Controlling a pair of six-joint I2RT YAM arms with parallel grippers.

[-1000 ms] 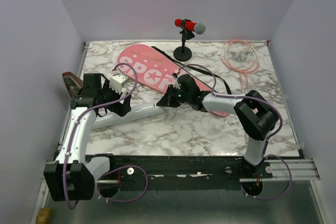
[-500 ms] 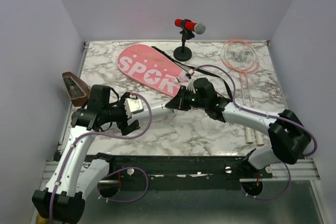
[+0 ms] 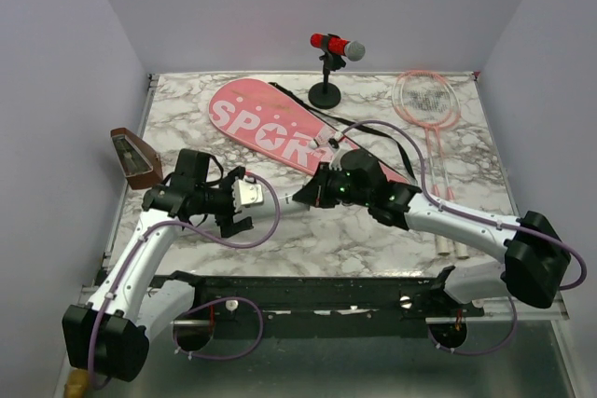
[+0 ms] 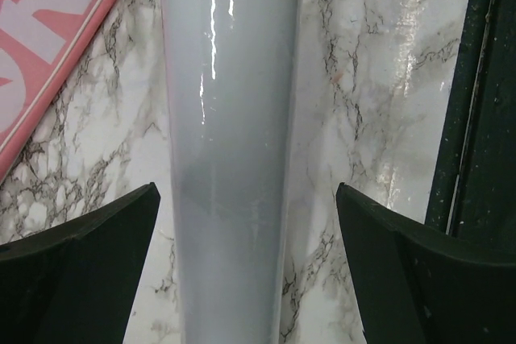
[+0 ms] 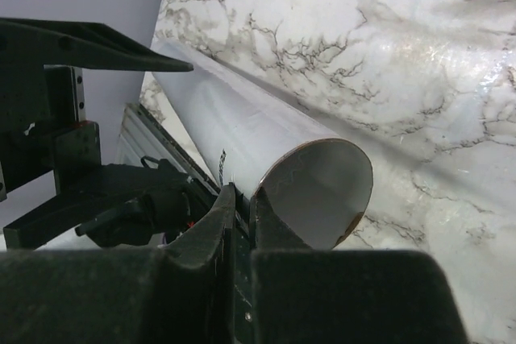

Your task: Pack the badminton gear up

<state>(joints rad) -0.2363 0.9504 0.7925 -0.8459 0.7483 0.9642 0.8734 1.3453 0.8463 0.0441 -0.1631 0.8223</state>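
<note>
The long white tube [image 3: 280, 209] is held up off the marble table at its right end, between my two grippers. My right gripper [image 5: 244, 207] is shut on the rim of the tube's open end [image 5: 318, 191], one finger inside and one outside. My left gripper [image 4: 246, 279] is open wide and straddles the tube [image 4: 230, 118] at its other end without touching it. The pink bag [image 3: 270, 128] lettered "SPOR" lies behind the tube, its black strap [image 3: 396, 151] trailing right. Two pink-framed rackets [image 3: 424, 100] lie at the far right, their white handles [image 3: 448, 244] toward the near edge.
A red microphone [image 3: 336, 46] on a black stand is at the back centre. A small brown box [image 3: 135, 156] sits at the table's left edge. The black rail [image 4: 476, 118] of the near edge runs close beside the left gripper.
The right arm has risen and its jaws are shut on the tube's rim. The left gripper has moved right and nearer along the tube, still open.
</note>
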